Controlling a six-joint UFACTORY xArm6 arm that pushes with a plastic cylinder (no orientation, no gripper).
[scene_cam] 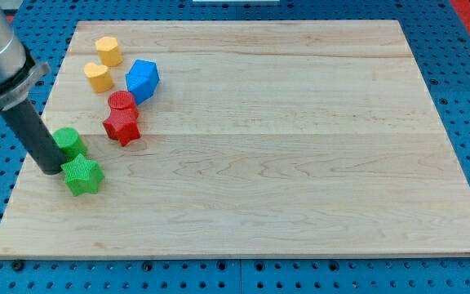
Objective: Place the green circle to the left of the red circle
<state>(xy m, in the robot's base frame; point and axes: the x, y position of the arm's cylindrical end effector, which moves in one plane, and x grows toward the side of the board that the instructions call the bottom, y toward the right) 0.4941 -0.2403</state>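
The green circle lies near the board's left edge, lower left of the red circle. My tip touches the green circle's lower left side. A green star lies just below the green circle and right of my tip. A red star sits directly below the red circle, touching it.
A blue block lies up and right of the red circle. Two yellow blocks sit near the top left. The wooden board rests on a blue pegboard; its left edge is close to my tip.
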